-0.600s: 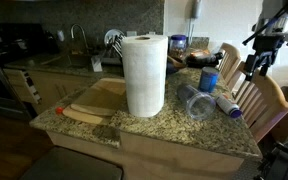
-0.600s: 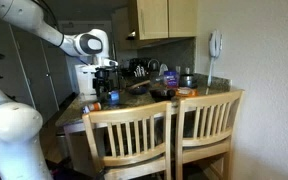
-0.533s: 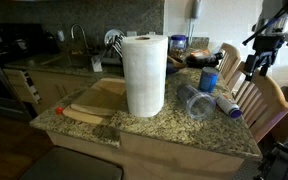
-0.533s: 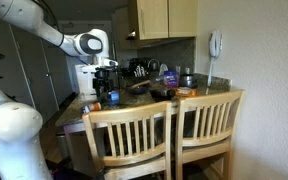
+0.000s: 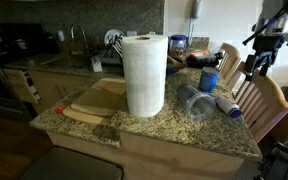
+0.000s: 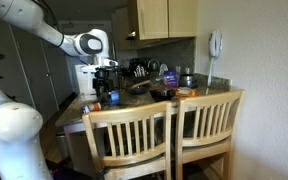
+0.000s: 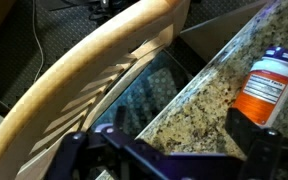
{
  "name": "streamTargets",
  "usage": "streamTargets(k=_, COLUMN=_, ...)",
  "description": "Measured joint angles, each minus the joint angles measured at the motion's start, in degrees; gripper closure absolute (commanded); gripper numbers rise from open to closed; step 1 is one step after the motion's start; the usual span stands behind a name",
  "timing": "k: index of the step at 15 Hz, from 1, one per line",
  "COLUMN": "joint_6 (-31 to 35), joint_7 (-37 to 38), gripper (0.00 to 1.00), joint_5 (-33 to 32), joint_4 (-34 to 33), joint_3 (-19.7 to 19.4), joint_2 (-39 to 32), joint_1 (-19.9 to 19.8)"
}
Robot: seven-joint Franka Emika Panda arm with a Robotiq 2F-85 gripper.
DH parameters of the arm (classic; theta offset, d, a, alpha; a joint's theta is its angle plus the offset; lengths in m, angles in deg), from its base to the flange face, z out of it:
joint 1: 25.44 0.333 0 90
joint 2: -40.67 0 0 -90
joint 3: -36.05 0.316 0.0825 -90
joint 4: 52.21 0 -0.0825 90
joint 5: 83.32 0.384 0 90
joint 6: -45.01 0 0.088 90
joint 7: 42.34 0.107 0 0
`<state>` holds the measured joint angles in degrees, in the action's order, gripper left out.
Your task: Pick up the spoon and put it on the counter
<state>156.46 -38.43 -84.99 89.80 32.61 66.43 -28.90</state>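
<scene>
Wrist view: my gripper [image 7: 169, 150] hangs open, empty, at the counter [image 7: 199, 110] edge; pickup unstarted, so next I reach toward the spoon [image 5: 84, 112].

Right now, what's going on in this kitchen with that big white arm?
A robot arm holds its tool open and empty over a chair back at the edge of the granite counter, near an orange-labelled bottle. A wooden utensil, apparently the spoon, lies untouched in the dark pan behind the paper towel roll.
</scene>
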Motion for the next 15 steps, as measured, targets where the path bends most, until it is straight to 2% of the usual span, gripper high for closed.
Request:
streamTargets(k=10, joint_6=1.3, joint_7=0.4, gripper=0.0, joint_5=0.3, joint_4=-0.7, joint_3=0.2, joint_2=0.0, joint_1=0.1)
streamTargets(k=15, joint_6=10.4, joint_7=9.3, gripper=0.0, joint_5=6.0, joint_4=-10.7, joint_3=2.5, joint_2=-2.4, joint_1=0.9)
